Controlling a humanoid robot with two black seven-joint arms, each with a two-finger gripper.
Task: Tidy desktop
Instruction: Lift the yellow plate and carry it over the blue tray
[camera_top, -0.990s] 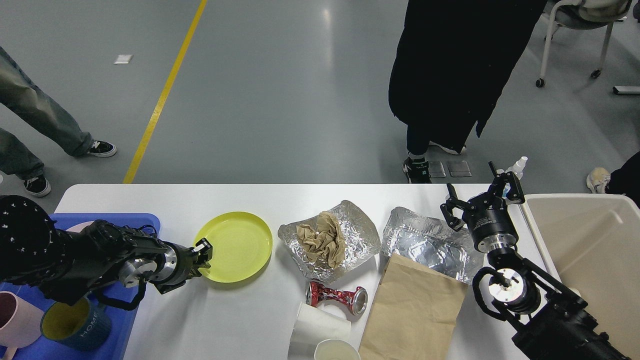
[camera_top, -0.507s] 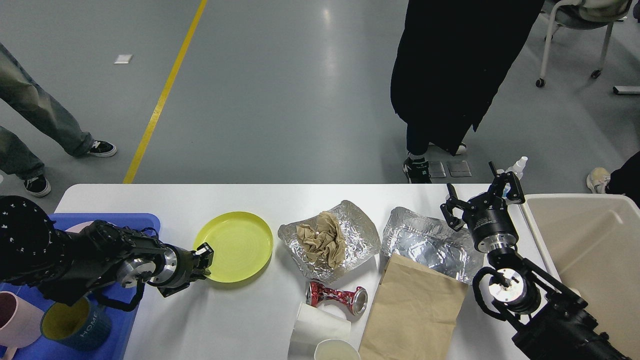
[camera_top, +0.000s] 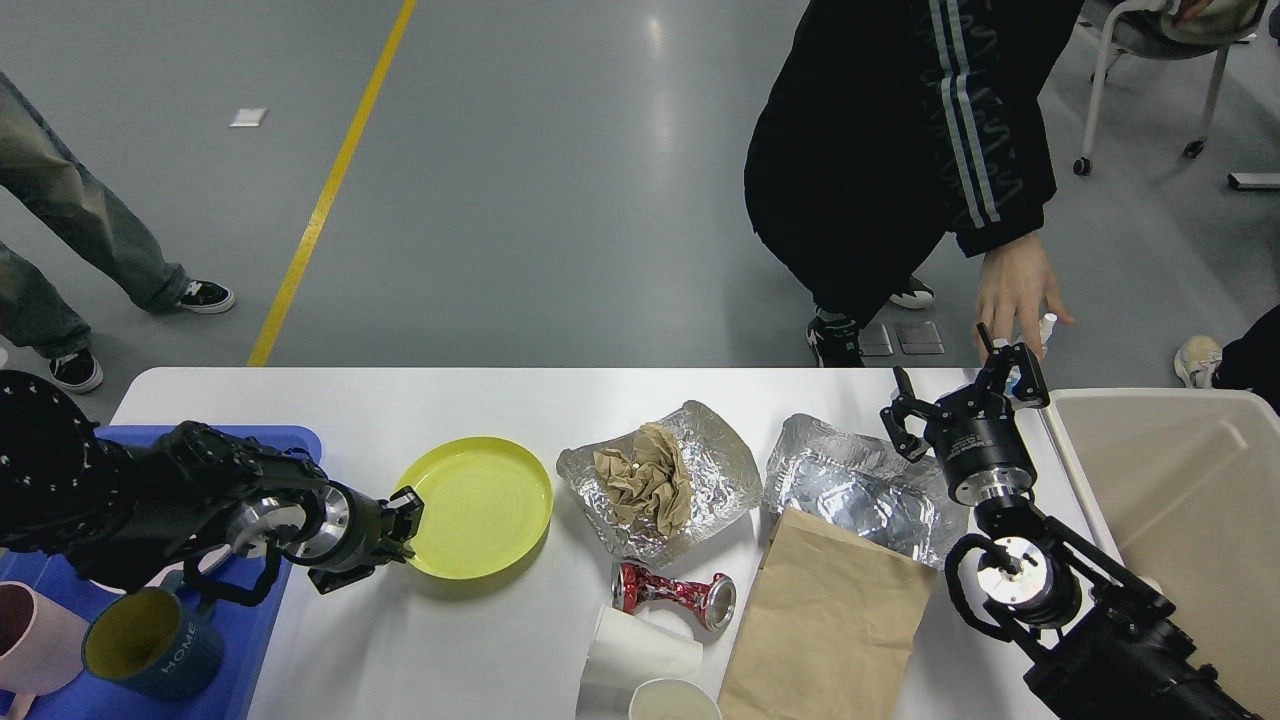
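1. The worktop is the broad white surface filling the lower half of the head view. Its far edge runs left to right below the grey floor, and its near edge is cut off at the bottom.

2. At the left edge sits the blue tray. It holds a dark blue mug with a yellow inside and a pale pink mug at the very edge. Whether either mug has anything in it I cannot tell.

3. The left gripper has its fingers pinched on the left rim of the yellow plate. The plate looks slightly lifted at that side, though the angle makes this hard to judge. It is empty.

4. To do this step well, I would keep the pinch firm and the plate level, and carry it leftward toward the tray without knocking the mugs.

5. Mid-worktop, a crumpled foil tray holds a wad of brown paper. Toward the near edge lie a crushed red can and a white paper cup on its side, with a second cup partly cut off.

6. Right of centre, a second foil tray looks empty. A brown paper bag overlaps its near side.

7. The right gripper hovers near the far right corner, fingers spread wide, holding nothing.

8. At the right edge the cream bin shows nothing inside, as far as it is visible. A bystander's hand reaches toward a small white bottle just beyond the far edge.
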